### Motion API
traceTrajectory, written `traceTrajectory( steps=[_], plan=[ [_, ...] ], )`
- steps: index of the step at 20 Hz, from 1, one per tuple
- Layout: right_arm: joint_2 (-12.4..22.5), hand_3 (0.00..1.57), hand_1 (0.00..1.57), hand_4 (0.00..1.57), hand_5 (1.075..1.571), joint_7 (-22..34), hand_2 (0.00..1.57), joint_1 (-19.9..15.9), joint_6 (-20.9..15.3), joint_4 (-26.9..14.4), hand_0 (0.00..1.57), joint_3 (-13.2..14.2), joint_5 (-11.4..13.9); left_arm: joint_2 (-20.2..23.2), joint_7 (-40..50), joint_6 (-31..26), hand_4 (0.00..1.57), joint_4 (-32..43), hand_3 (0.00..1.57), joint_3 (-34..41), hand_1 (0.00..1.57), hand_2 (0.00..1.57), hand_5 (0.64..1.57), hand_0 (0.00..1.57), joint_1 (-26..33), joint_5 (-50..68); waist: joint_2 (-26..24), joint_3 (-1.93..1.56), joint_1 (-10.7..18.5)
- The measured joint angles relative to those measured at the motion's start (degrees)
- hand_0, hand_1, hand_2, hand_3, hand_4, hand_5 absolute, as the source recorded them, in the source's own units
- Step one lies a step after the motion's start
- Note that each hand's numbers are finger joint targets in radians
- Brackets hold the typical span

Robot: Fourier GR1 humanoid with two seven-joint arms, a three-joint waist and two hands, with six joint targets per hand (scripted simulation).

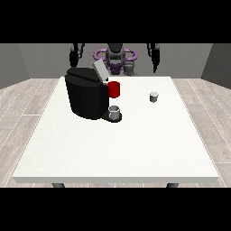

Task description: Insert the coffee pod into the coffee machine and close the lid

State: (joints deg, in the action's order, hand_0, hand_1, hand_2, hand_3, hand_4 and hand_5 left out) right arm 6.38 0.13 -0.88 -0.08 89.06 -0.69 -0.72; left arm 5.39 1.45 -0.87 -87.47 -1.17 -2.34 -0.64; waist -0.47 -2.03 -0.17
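Front view: a white table point(135, 149) fills most of the scene, with the robot point(115, 56) standing small behind its far edge.

On the table's left half, toward the far edge, sits the black coffee machine point(85, 92). Its grey lid point(100, 71) is tilted up and back, so the top of the machine stands open; what lies inside the opening cannot be made out. On the machine's right side is its red pod holder, set above the machine's low base. On that base, at the machine's front right, stands a small grey cup point(114, 112); its contents cannot be told.

The coffee pod point(154, 96), a small grey-white container, stands upright on the bare table, right of centre and toward the far edge, well apart from the machine and not touched by either hand.

Both hands are raised above and behind the far edge of the table, away from everything on it. The hand at the view's left point(73, 57) hangs dark beside the robot's body, above the machine's far side; how its fingers lie cannot be told. The hand at the view's right point(155, 56) hangs likewise near the far right corner, holding nothing visible, and its fingers cannot be read either.
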Motion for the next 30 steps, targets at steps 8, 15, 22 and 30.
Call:
traceTrajectory(
  steps=[8, 15, 22, 30],
  plan=[
    [-1.24, 0.00, 0.00, 0.09, 1.571, -1.93, 0.00, 1.59, -1.86, -0.99, 0.00, 2.68, -1.00, 3.84, -9.07, -5.50, 0.21, 0.08, 0.00, 2.99, 0.00, 0.00, 1.571, 0.00, 2.46, 2.42, -1.34, 1.76, 0.14],
    [-3.68, 0.00, 0.00, 0.17, 1.571, -6.93, 0.00, 0.94, -4.42, -0.25, 0.00, 3.77, -1.25, 11.29, -9.99, -8.29, 0.00, 5.07, 0.00, 7.85, 0.00, 0.00, 1.571, 0.00, -2.96, 0.74, 1.42, 1.99, -2.98],
    [-5.31, 0.00, 0.00, 0.23, 1.571, -7.17, 0.00, -0.82, -5.83, 1.87, 0.00, 0.67, -0.42, 15.91, -9.19, -10.85, 0.00, 16.29, 0.00, 11.33, 0.00, 0.00, 1.571, 0.00, -10.59, 0.12, 5.32, 2.03, -6.45],
    [-5.34, 0.00, 0.00, 0.34, 1.571, -5.05, 0.00, -3.63, -5.47, 2.67, 0.00, 0.21, -0.84, 18.47, -11.14, -10.68, 0.00, 29.08, 0.00, 12.81, 0.00, 0.00, 1.571, 0.00, -16.74, -3.35, 8.94, 2.04, -8.12]
  ],
)
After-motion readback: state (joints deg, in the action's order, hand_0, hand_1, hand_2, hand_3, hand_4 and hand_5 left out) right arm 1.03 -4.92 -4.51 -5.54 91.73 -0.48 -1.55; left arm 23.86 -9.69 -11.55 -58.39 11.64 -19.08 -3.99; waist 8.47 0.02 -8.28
